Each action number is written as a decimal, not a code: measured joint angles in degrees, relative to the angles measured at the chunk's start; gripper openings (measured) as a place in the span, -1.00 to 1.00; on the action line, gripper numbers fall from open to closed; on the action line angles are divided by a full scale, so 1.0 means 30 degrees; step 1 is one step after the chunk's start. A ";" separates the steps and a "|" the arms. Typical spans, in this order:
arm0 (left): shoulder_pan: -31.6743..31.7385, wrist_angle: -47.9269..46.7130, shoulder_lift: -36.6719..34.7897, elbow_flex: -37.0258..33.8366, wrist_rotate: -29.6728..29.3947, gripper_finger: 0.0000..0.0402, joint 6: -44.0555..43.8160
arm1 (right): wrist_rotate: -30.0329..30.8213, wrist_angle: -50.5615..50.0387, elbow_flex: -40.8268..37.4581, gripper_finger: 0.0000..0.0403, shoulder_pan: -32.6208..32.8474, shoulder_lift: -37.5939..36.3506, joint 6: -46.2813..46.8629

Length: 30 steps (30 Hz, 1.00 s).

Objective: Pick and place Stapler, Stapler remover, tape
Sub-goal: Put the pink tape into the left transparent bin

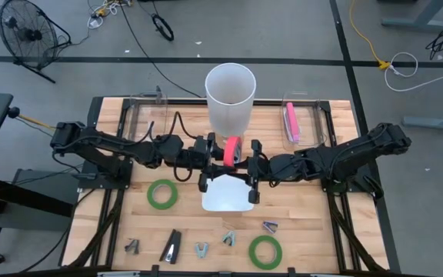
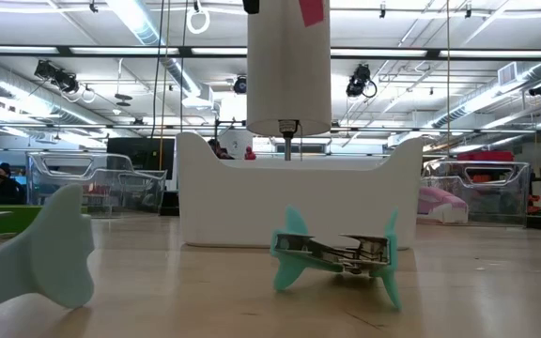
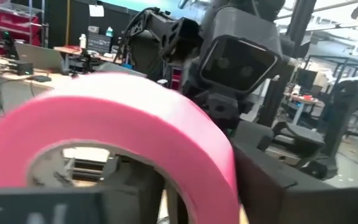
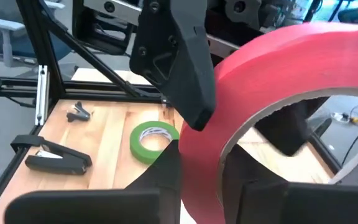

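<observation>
Right at the middle of the high view the pink tape roll [image 1: 232,149] hangs in the air between both arms, standing on edge above the white tray [image 1: 225,201] and just below the tall white cup [image 1: 230,92]. The right hand [image 1: 246,156] comes in from the right of the frame and, judging by its wrist view, is pinched narrow on the roll's wall, one finger through the hole and one outside. The left hand [image 1: 218,150] meets the roll from the left side. Whether it has taken hold or only stands against the tape I cannot tell.

The roll is probably light and stiff: a wound ring on a firm core that should not give under a pinch. Its outer face looks smooth and could slide, and a ring held at one spot may swing around that pinch. The safest hold is likely across the wall, inside the hole to outside, gripping flat.

Lower in the high view, on the table, lie two green tape rolls [image 1: 162,193] [image 1: 265,251], a black stapler [image 1: 172,246] and small staple removers [image 1: 201,250]. None of them has been lifted yet.
</observation>
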 joint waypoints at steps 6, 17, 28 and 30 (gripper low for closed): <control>0.0004 -0.0167 -0.0002 0.0015 0.0263 -0.51 -0.0067 | -0.0035 -0.0047 -0.0003 -0.73 0.0081 0.0018 -0.0779; 0.0007 -0.1189 -0.0047 0.0029 -0.0324 -0.55 0.1521 | -0.0036 -0.0532 -0.0047 0.21 0.0072 0.0011 0.0380; 0.0241 -0.5949 -0.1571 0.0087 -0.2565 -0.55 0.1011 | -0.0056 -0.2944 -0.0076 0.40 0.0160 -0.0205 0.1314; 0.0201 -0.7203 -0.2089 0.0071 -0.3367 -0.55 0.0887 | -0.0037 -0.3455 -0.0076 0.37 0.0207 -0.0244 0.1764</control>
